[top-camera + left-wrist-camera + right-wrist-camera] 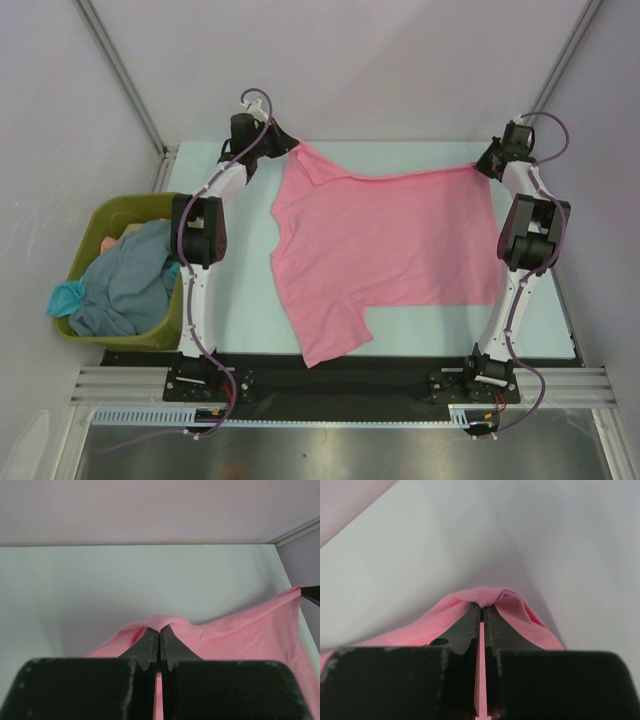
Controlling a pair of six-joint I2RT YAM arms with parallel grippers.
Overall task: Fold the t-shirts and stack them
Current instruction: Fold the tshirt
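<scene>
A pink t-shirt (380,245) is spread across the pale table, one sleeve hanging over the near edge. My left gripper (285,143) is shut on its far left corner; in the left wrist view the left gripper (159,630) pinches a fold of the pink t-shirt (240,635). My right gripper (484,166) is shut on the far right corner; in the right wrist view the right gripper (482,607) clamps the pink t-shirt (517,607). Grey-blue and teal t-shirts (125,285) lie heaped in the bin.
An olive-green bin (100,222) stands left of the left arm, with an orange cloth (110,243) showing in it. White walls and metal frame posts (120,75) enclose the table (240,290). The black base rail (400,375) runs along the near edge.
</scene>
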